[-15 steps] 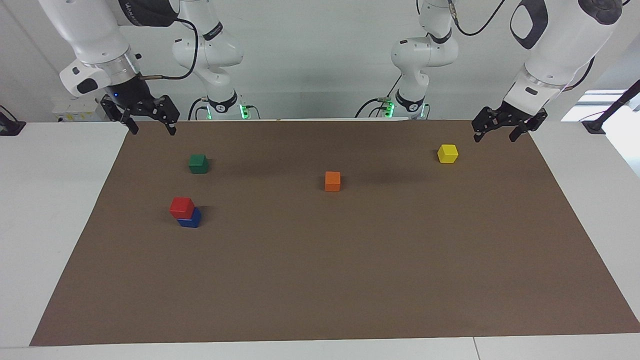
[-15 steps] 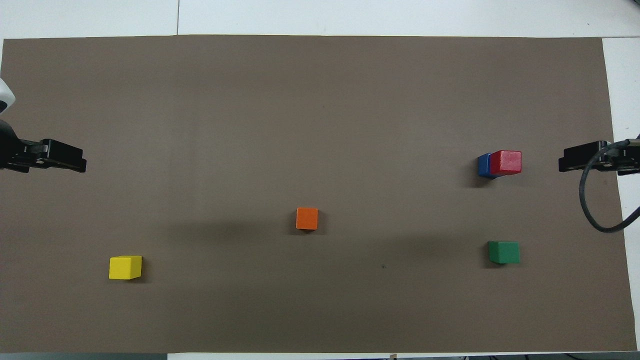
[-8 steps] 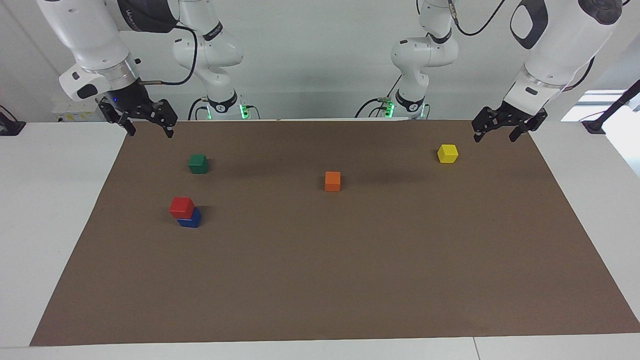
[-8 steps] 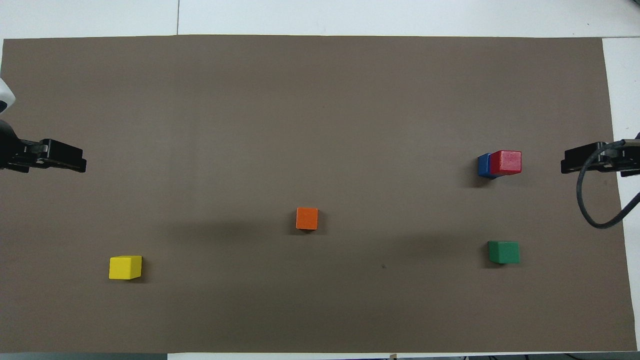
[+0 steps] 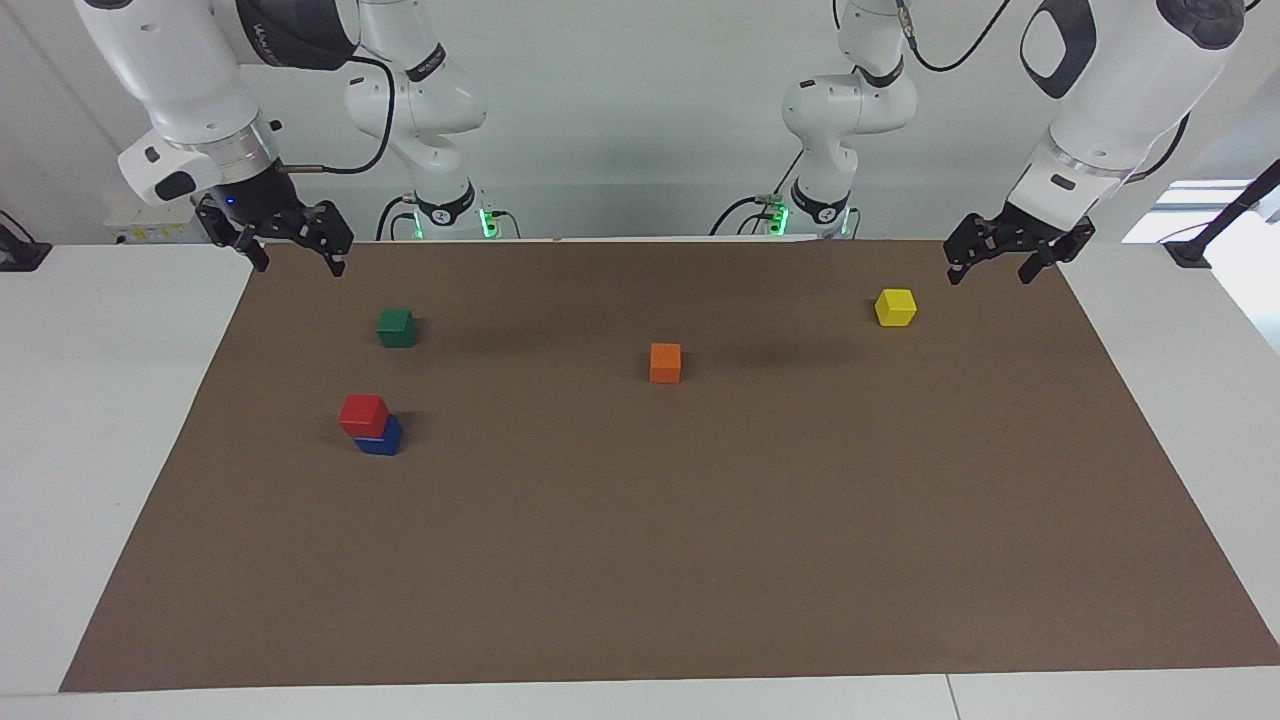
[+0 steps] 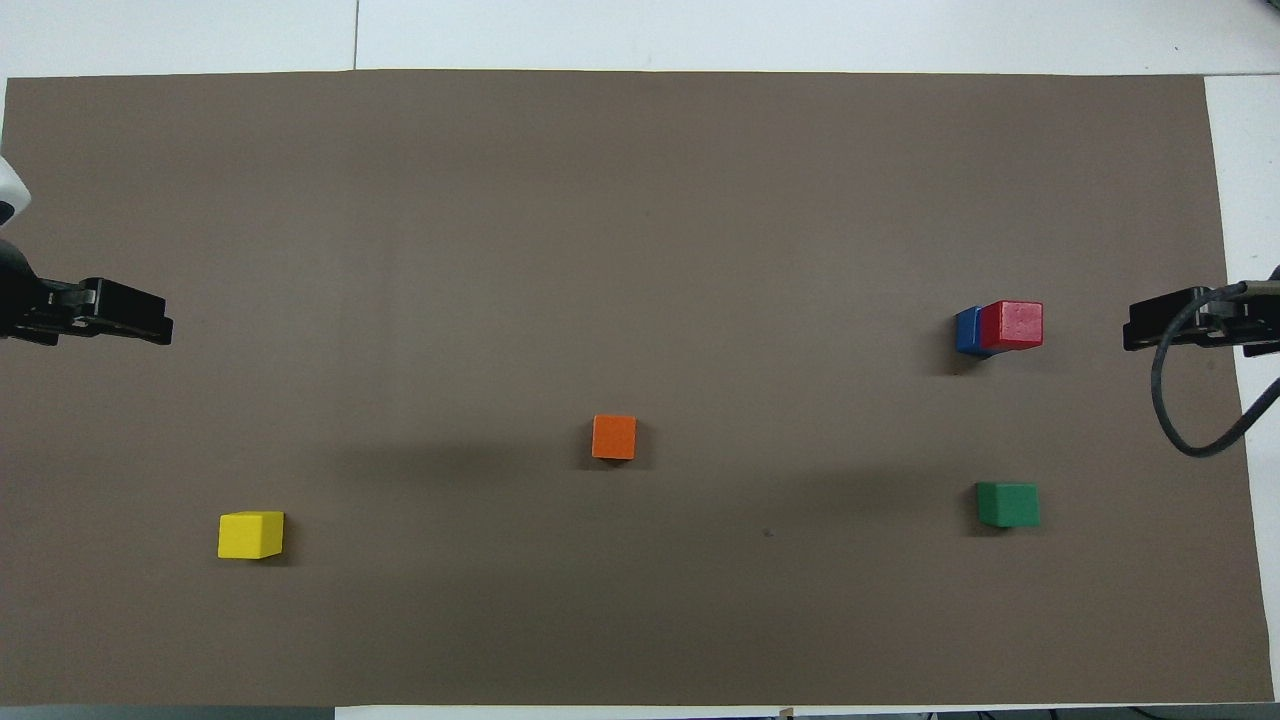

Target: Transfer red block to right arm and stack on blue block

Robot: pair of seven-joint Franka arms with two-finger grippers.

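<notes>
The red block sits on top of the blue block, slightly off-centre, at the right arm's end of the mat; the stack also shows in the overhead view, red over blue. My right gripper is open and empty, raised over the mat's corner near its base, well apart from the stack; it also shows in the overhead view. My left gripper is open and empty, raised over the mat's edge at the left arm's end, near the yellow block; it also shows in the overhead view.
A green block lies nearer to the robots than the stack. An orange block lies mid-mat. A yellow block lies toward the left arm's end. All rest on a brown mat over a white table.
My right gripper has stayed practically where it was. The left arm and all blocks have not moved.
</notes>
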